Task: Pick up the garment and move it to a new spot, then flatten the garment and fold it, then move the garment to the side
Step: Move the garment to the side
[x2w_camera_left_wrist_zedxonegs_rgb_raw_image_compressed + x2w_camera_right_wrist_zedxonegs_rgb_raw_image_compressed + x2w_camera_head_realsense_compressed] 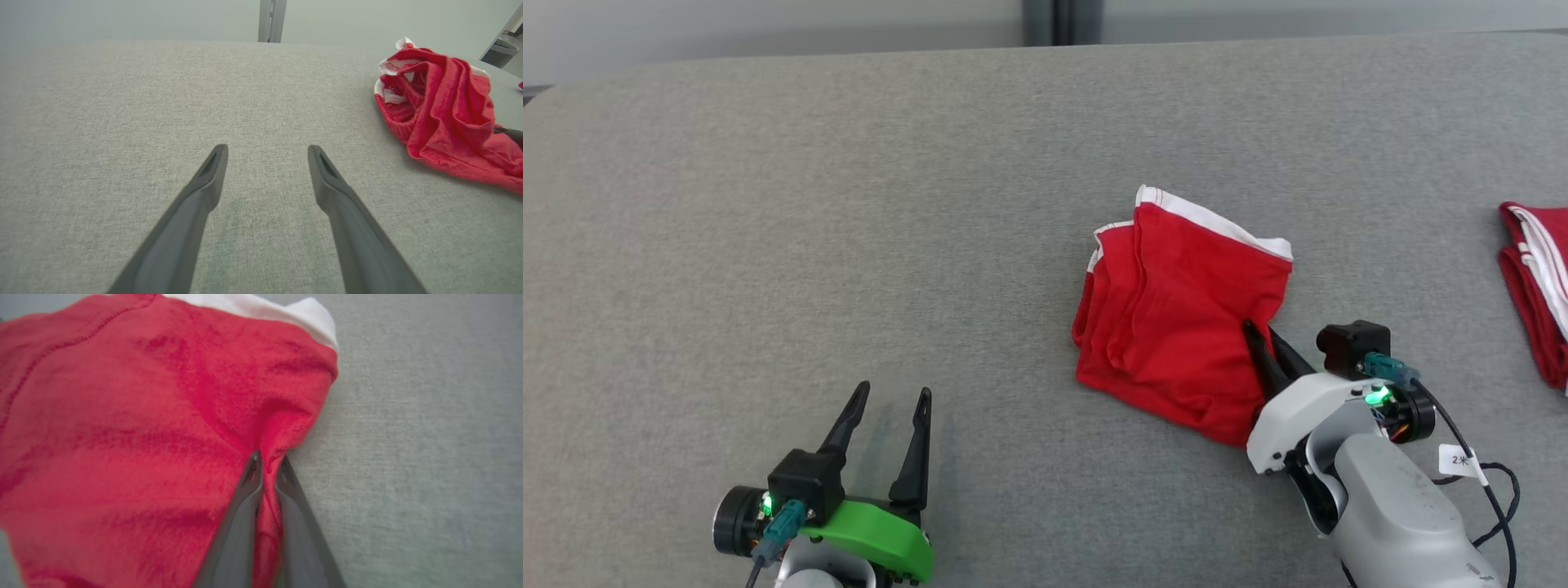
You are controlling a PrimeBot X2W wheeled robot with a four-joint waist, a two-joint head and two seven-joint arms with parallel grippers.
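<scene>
The garment (1176, 310) is red with white trim and lies folded on the grey table (849, 204), right of centre. My right gripper (1258, 331) is shut on the garment's near right edge. In the right wrist view a fold of the red garment (143, 437) is pinched between the two dark fingers of the right gripper (267, 459). My left gripper (892, 392) stands open over bare table at the lower left, well apart from the cloth. From the left wrist, the left gripper (267, 149) holds nothing and the garment (445, 110) lies at the right.
A second red and white cloth (1539, 286) lies at the table's right edge. A dark post (1062, 22) stands behind the table's far edge. A black cable (1478, 465) trails from my right wrist.
</scene>
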